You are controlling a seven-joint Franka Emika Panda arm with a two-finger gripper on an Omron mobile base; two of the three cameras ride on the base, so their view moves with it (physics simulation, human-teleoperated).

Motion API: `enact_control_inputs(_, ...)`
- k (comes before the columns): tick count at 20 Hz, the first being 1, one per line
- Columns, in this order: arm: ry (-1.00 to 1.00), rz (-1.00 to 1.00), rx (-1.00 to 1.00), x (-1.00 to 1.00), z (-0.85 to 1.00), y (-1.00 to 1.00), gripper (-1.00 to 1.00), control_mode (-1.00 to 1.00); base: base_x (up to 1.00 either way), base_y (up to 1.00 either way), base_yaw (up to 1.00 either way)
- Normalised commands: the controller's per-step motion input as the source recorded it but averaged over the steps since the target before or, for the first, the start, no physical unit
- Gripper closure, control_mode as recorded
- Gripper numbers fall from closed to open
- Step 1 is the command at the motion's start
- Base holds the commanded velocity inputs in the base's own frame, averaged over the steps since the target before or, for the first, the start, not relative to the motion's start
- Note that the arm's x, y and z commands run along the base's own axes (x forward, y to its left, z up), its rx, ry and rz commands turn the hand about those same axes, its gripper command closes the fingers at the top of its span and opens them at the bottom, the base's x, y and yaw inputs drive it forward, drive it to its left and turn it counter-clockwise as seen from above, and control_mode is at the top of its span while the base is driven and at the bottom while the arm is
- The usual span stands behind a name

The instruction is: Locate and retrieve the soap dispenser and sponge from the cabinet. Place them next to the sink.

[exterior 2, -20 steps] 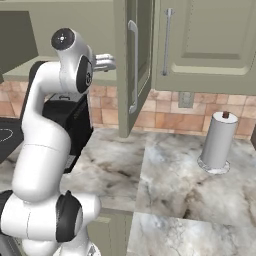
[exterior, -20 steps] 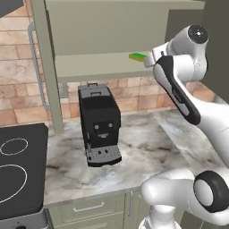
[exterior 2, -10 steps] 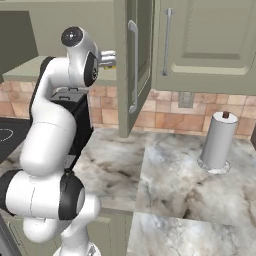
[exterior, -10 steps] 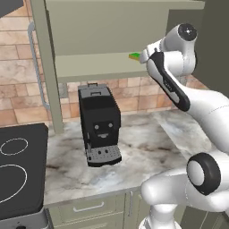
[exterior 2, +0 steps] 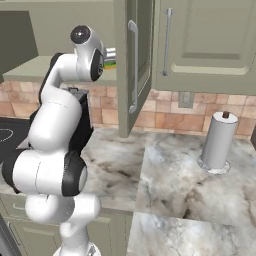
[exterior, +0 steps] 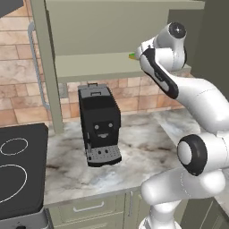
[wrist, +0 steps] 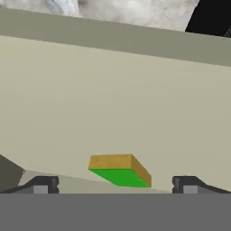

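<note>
On the marbled table stood the black boxy coffee machine (exterior: 99,125), unmoved. Above it, the small flat green sponge (wrist: 121,170) with its yellowish side lay on the inner shelf of the sage-green wall cabinet (exterior: 103,66). The end effector (wrist: 115,185) had swung farther in, jaws wide apart, still short of the sponge and a little above it.

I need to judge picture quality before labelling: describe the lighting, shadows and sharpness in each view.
Left base view: even, soft light, a faint shadow under the coffee machine, no glare. Right base view: flat light, a dim shadow around the paper towel roll. Hand view: sponge fairly crisp beyond the open tool tips; shelf evenly lit.
</note>
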Motion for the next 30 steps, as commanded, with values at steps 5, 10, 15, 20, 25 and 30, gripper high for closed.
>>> enact_control_inputs(5,0.00,0.00,0.00,0.44,-0.01,-0.05,-1.00,-1.00,0.00,0.00,0.00)
enact_control_inputs(10,0.00,0.01,0.00,0.34,-0.08,0.00,-1.00,-1.00,0.00,0.00,0.00)
enact_control_inputs(15,0.01,0.04,0.00,0.28,-0.10,0.00,-1.00,-1.00,0.00,0.00,0.00)
enact_control_inputs(20,0.02,0.06,0.00,0.14,-0.05,0.06,-1.00,-1.00,0.00,0.00,0.00)
enact_control_inputs(25,0.06,0.02,0.00,0.20,-0.12,0.01,-1.00,-1.00,0.00,0.00,0.00)
enact_control_inputs(30,0.13,0.00,0.00,0.20,-0.20,0.02,-1.00,-1.00,0.00,0.00,0.00)
